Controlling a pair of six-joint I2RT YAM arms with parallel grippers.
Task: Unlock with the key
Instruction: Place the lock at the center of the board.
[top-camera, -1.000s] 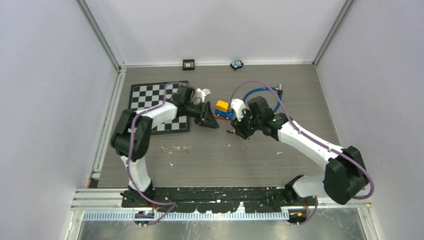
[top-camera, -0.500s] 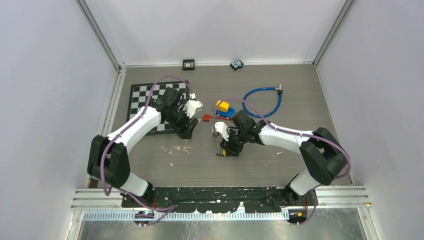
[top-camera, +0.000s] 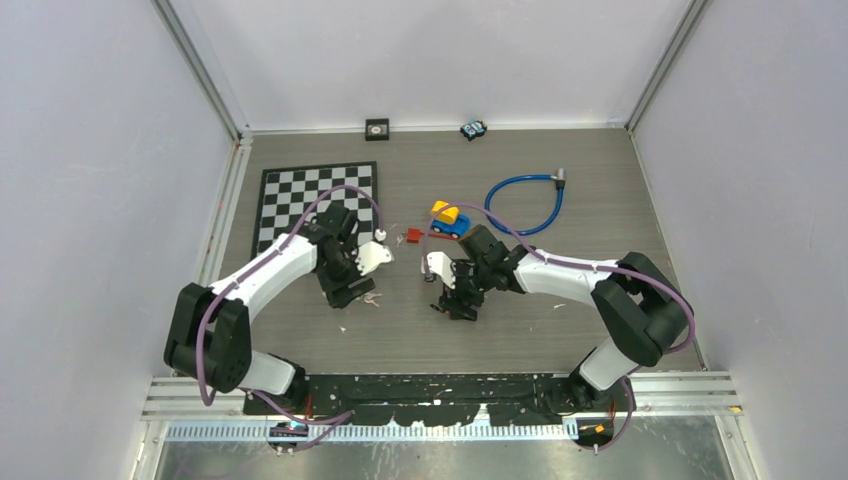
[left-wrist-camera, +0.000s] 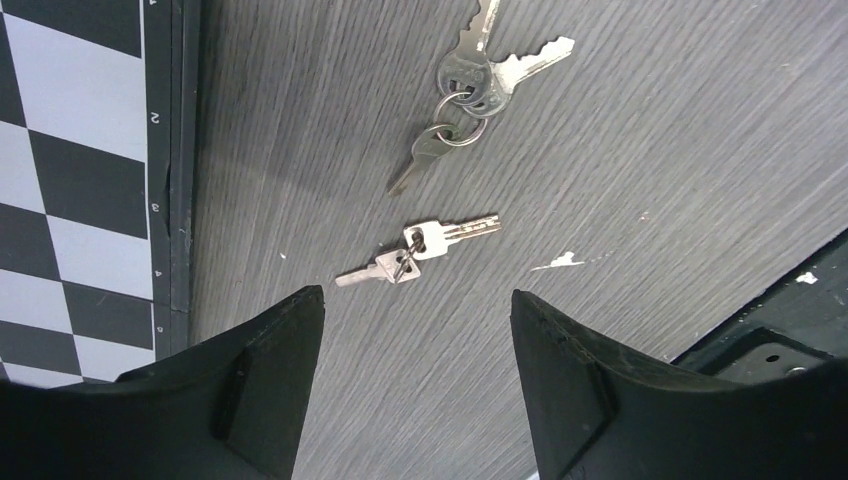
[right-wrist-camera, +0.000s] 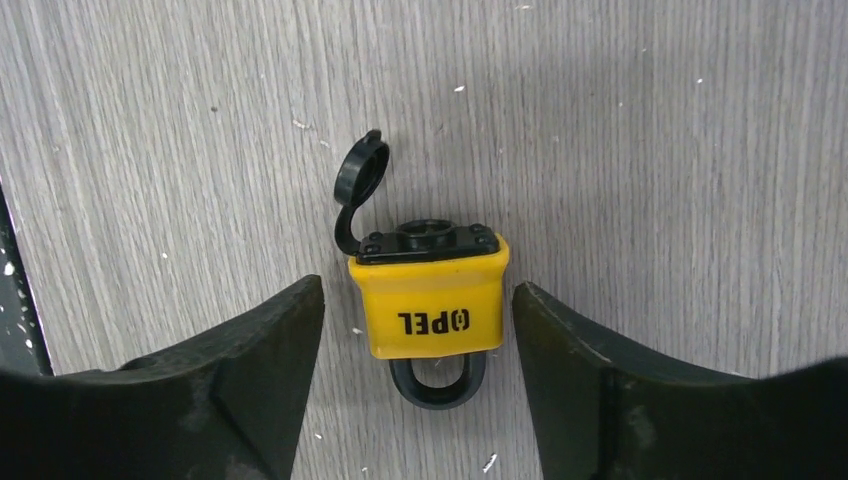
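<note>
**While both hands hang open, nothing is grasped: unlocking not begun**

Although each hand is placed over its item, no step of the unlocking itself shows as done. The padlock (right-wrist-camera: 430, 300) lies flat mid-worktop (top-camera: 520, 320), yellow body up, shackle seated, keyhole cover (right-wrist-camera: 360, 185) flipped aside. The right hand (right-wrist-camera: 415, 300) straddles it with jaws spread to either side of the body, not clamped. The left hand (left-wrist-camera: 415, 300) hangs open and empty above the small key pair (left-wrist-camera: 415, 250), which lies beside the chessboard (left-wrist-camera: 80, 150); a larger key ring (left-wrist-camera: 470, 85) rests a little beyond.

Outstanding, in my judgement: choose and lift the right key, steady the lock, insert, turn, free the shackle.

Against the earliest overhead frame, the left arm has drawn back from the toy car (top-camera: 448, 220) to the keys near the board's near corner, and the right arm has folded in and dropped onto the padlock
</note>
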